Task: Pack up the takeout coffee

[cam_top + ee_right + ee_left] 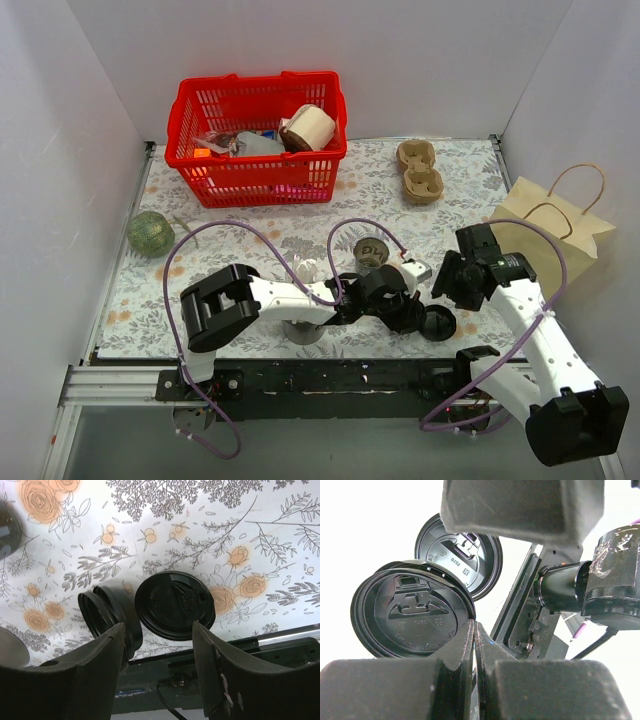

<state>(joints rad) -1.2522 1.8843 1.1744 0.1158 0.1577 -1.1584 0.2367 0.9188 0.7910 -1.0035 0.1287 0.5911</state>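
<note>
A small dark coffee cup (372, 252) stands upright in the middle of the mat; whether a lid is on it I cannot tell. My left gripper (408, 310) lies low near the front edge. In the left wrist view its fingers (475, 625) are pressed together at the rim of a tilted black lid (412, 610), which also shows on edge in the right wrist view (107, 617). A second black lid (438, 322) lies flat on the mat (175, 605) (462, 555). My right gripper (452, 280) hovers open above the flat lid (157, 625).
A brown paper bag (552, 225) stands at the right. A cardboard cup carrier (420, 170) lies at the back right. A red basket (258, 140) of items stands at the back. A green ball (150, 232) is at the left, a silver object (303, 330) under my left arm.
</note>
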